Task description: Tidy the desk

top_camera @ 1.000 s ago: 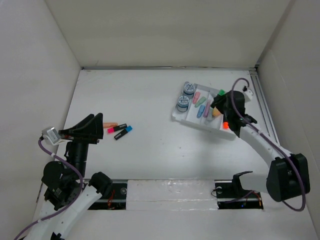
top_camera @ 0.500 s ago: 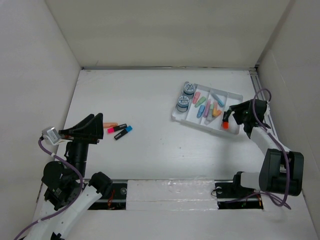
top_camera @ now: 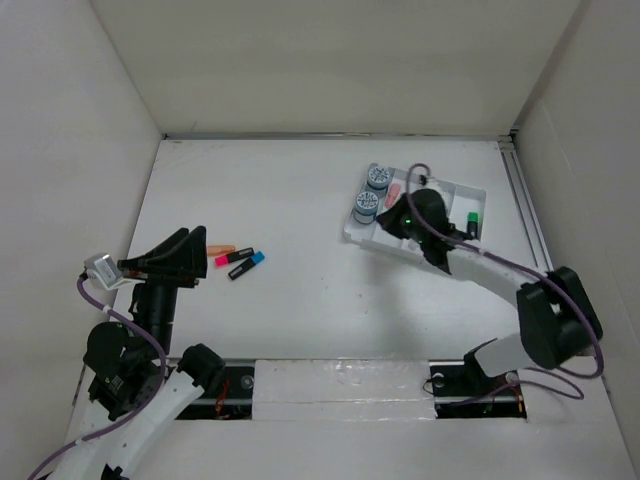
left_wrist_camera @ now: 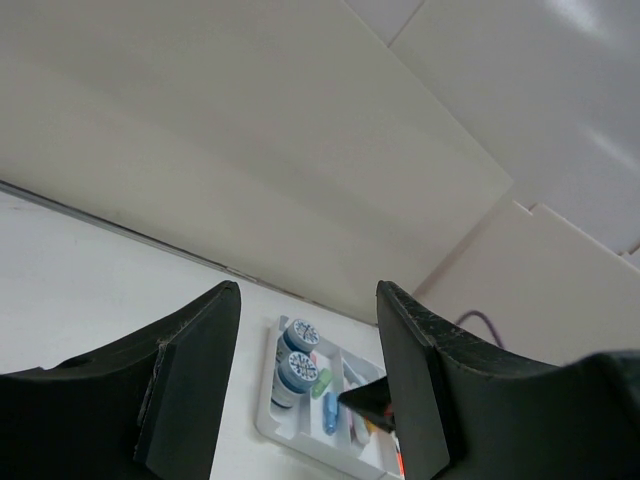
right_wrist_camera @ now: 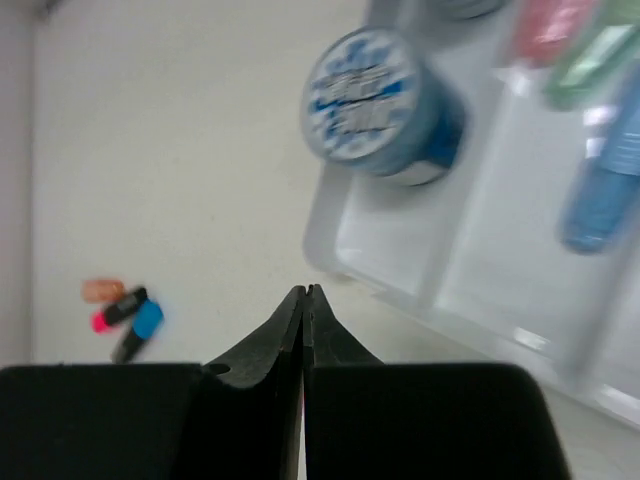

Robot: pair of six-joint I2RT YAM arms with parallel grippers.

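Two arms share one big matte white counter (top_camera: pixel 300 320) that fills the top view from the arm bases at 6 o'clock to the back wall at 12, boxed in by plain white walls (top_camera: pixel 330 60). From the counter's middle, a small white compartmented tray (top_camera: pixel 472 192) sits at about 2 o'clock. It holds two blue-topped round tubs (top_camera: pixel 377 177) at its left end and a green marker (top_camera: pixel 471 219) at its right end. Three loose markers (top_camera: pixel 238 258) (orange, pink, blue) lie close together at about 9 o'clock. The left hand (left_wrist_camera: pixel 308 292) hangs just beside them at 8 o'clock with its fingers half open and nothing in them. Its own camera looks across at the back wall and the distant tray and doesn't show the loose markers at all. The right hand (right_wrist_camera: pixel 303 292) is over the tray. The top view doesn't show its fingers, but its blurry wrist view shows them pressed together with nothing visible between them, above the tray's near left corner by one tub.
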